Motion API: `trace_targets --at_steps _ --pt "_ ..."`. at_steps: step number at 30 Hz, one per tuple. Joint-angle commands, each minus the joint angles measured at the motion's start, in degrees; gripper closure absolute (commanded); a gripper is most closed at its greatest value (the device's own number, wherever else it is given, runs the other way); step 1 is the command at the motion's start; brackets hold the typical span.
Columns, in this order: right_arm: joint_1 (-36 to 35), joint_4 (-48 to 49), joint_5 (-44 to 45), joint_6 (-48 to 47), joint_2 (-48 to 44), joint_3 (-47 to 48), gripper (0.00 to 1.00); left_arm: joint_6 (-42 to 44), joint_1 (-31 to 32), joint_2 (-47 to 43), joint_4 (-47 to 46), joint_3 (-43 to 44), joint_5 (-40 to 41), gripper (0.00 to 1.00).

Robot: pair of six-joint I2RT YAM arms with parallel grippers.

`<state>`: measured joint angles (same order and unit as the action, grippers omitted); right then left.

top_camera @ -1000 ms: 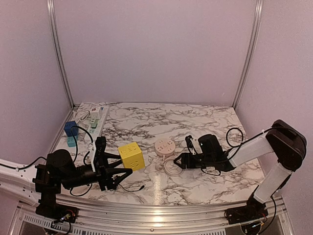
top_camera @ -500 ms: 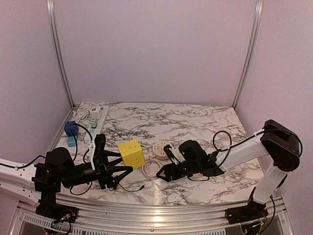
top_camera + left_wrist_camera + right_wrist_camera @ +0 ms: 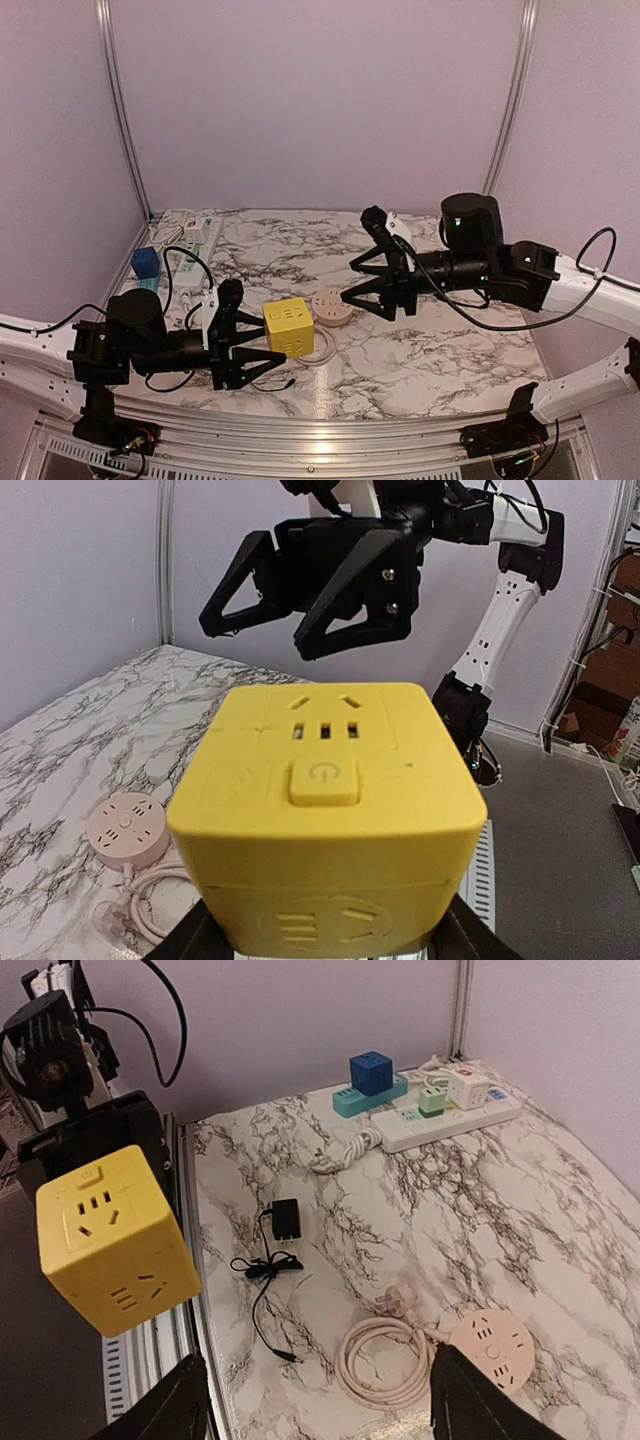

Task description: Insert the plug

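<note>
Seen from above, the left gripper (image 3: 266, 337) is clamped on the yellow socket cube (image 3: 292, 327). It holds the cube up off the desk (image 3: 440, 350), close to the near edge and left of the middle. I think it holds the cube out so the right gripper can take it. The right gripper (image 3: 347, 281) hangs high over the middle of the desk, with its jaws apart and nothing in them. The pink round socket (image 3: 331, 305) lies just beside the cube, and its cord (image 3: 325, 347) curls next to it. In the left wrist view the cube fills the picture, with black fingers (image 3: 468, 942) on both sides of it low down. Its holes face up and toward the right gripper, so they look easy to reach. The plug (image 3: 108, 917) lies flat on the desk at the end of the cord. In the right wrist view the two fingertips (image 3: 170, 1410) stand wide apart and empty above the plug (image 3: 398, 1303) and the coil. I guess this pink plug is the one to put in, but the black charger (image 3: 285, 1218) nearer the near edge could be it too. A white power strip (image 3: 440, 1120) lies by the far left corner, out of the way.
</note>
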<state>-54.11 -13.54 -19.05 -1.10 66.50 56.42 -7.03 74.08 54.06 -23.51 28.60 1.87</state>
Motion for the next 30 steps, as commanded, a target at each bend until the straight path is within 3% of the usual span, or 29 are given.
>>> trace_targets --at_steps 1,7,15,21,30 --pt "-0.2 -13.2 -10.4 -13.8 -0.8 5.6 0.28 3.6 -0.2 2.2 4.7 4.4 -5.9 0.86" --pt "-1.0 -19.5 -16.5 -20.3 0.9 11.3 0.28 5.1 -0.2 6.5 9.1 8.6 -7.9 0.87" --pt "-3.1 -19.2 -19.1 -25.1 3.1 13.4 0.25 5.4 -0.2 7.9 8.2 9.2 -8.0 0.88" --pt "-7.8 -21.8 -14.8 -26.0 7.8 16.2 0.22 6.2 -0.2 9.2 10.9 11.1 -6.1 0.88" --pt "-8.8 -23.8 -12.7 -24.8 12.9 18.9 0.22 6.3 -0.1 8.9 11.5 11.2 -5.8 0.89"
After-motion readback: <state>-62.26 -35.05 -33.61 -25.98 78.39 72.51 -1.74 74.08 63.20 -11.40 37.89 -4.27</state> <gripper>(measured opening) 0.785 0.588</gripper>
